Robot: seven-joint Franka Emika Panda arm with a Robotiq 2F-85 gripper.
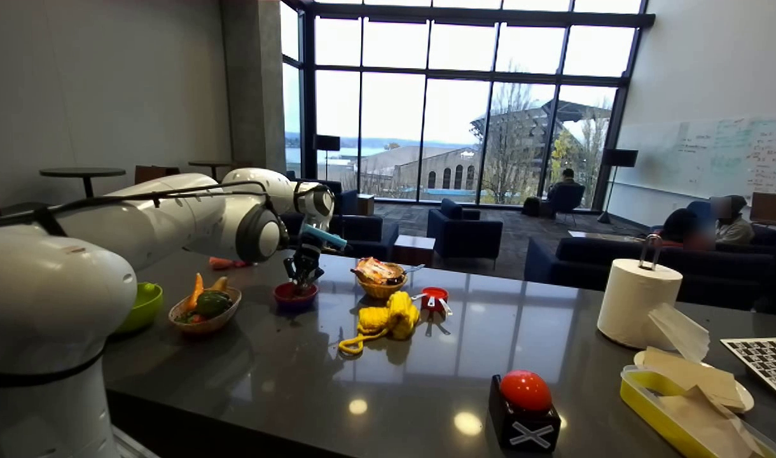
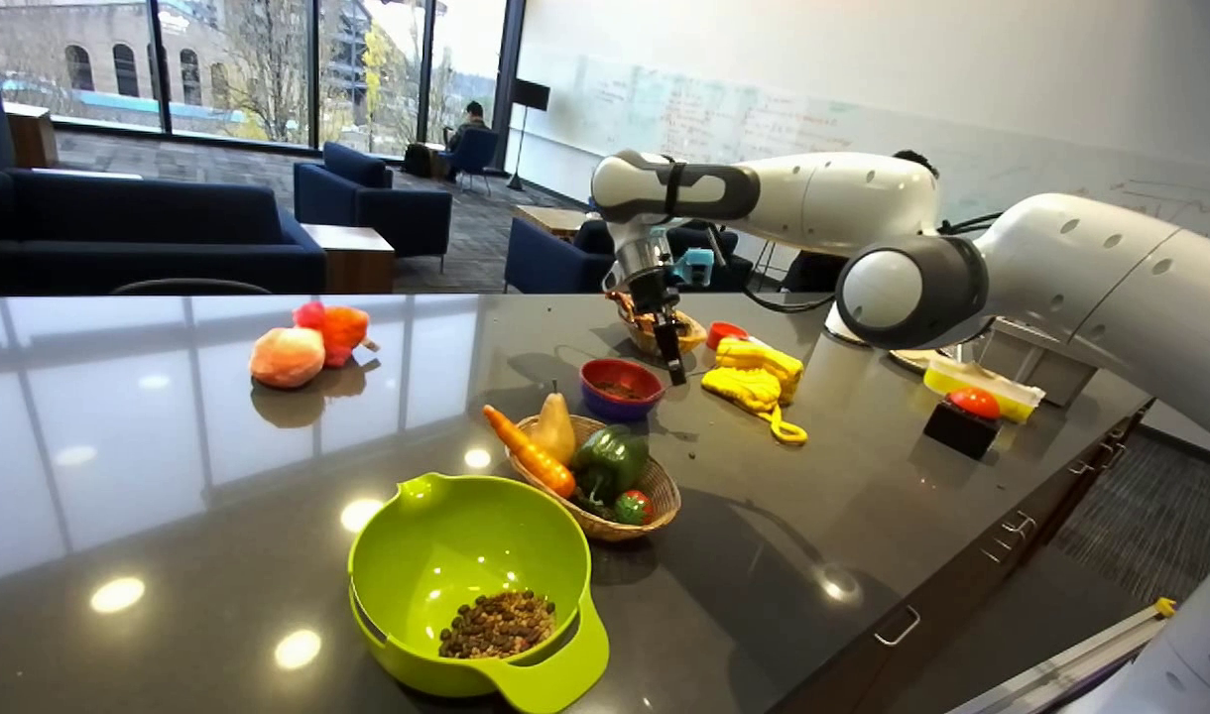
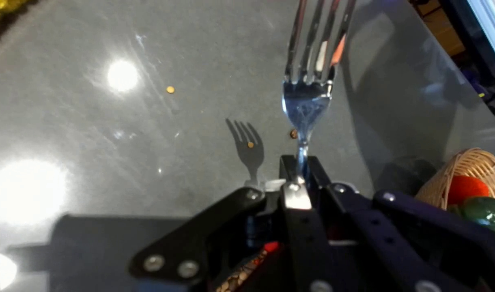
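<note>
My gripper (image 3: pixel 300 166) is shut on the neck or handle of a silver fork (image 3: pixel 306 101), whose tines point away from the fingers, above the grey counter. The fork's shadow and a few small grains (image 3: pixel 171 89) lie on the counter below. In both exterior views the gripper (image 1: pixel 305 280) (image 2: pixel 672 372) is at a red and purple bowl (image 1: pixel 296 299) (image 2: pixel 622 392); it looks beside the bowl's rim. The bowl holds brown grains, partly visible between the finger links in the wrist view (image 3: pixel 239 276). The fork is too small to make out in the exterior views.
A wicker basket of vegetables (image 2: pixel 655 521), a green bowl with grains (image 2: pixel 466 540), a yellow knitted thing (image 1: pixel 388 318), another basket (image 1: pixel 380 289), a red cup (image 1: pixel 434 294), plush items (image 2: pixel 288 357), a red button box (image 1: pixel 525 413) and a paper towel roll (image 1: pixel 636 305) stand around.
</note>
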